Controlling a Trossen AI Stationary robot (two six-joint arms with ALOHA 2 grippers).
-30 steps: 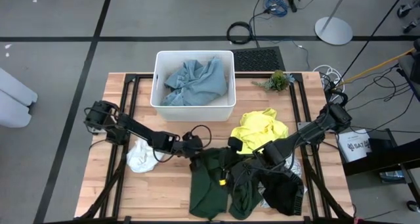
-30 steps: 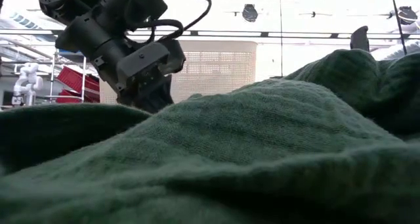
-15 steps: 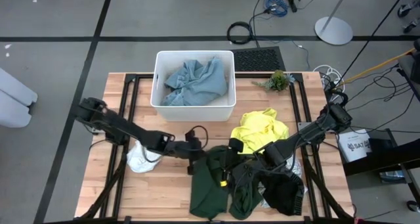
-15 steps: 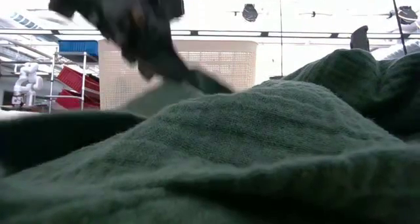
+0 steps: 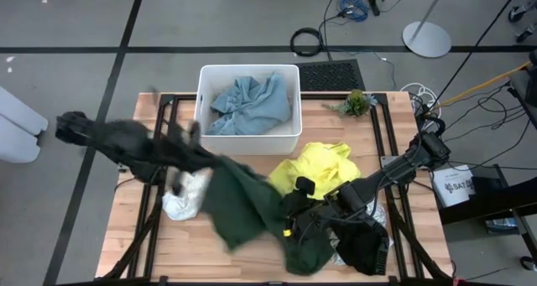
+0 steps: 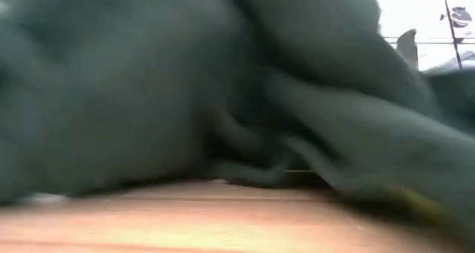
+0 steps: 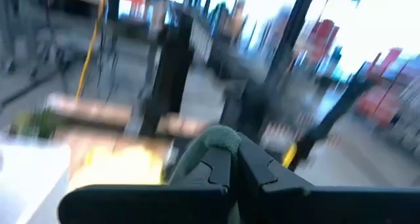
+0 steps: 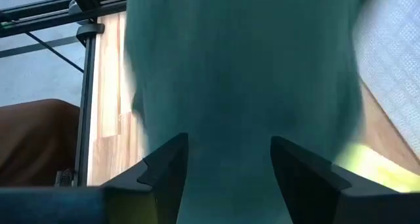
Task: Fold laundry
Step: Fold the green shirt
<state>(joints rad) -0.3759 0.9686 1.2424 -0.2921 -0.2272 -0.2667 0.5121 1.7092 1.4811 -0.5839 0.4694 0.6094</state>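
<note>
A dark green knitted garment (image 5: 252, 210) is drawn out across the middle of the wooden slatted surface (image 5: 336, 127), one edge pinched in the fully closed left end effector (image 7: 230, 159), which the left wrist view shows clamped on a small fold of the cloth well off to the left. The right end effector (image 8: 226, 159) stands with its fingers apart well above the near middle of the surface, green fabric lying between and in front of them; whether it actually grips cannot be told. The garment spans from the left arm down to a bunched heap near the right arm, touching a black soft cloth (image 5: 365, 248) at the near right and lying just beside a bright yellow crumpled garment (image 5: 323, 164) and a small white cloth (image 5: 180, 200) at the left. A light blue garment (image 5: 247, 106) sits rumpled in the rigid white rectangular plastic tub (image 5: 201, 101) at the far side. The step in hand looks like lifting the green piece up and to the left before folding; it would go best with the pull kept even, the far end anchored so the loose, stretchy knit opens without dragging the neighbouring cloths along. The low view shows the weave thick and limp, sagging in heavy folds onto the boards.
</note>
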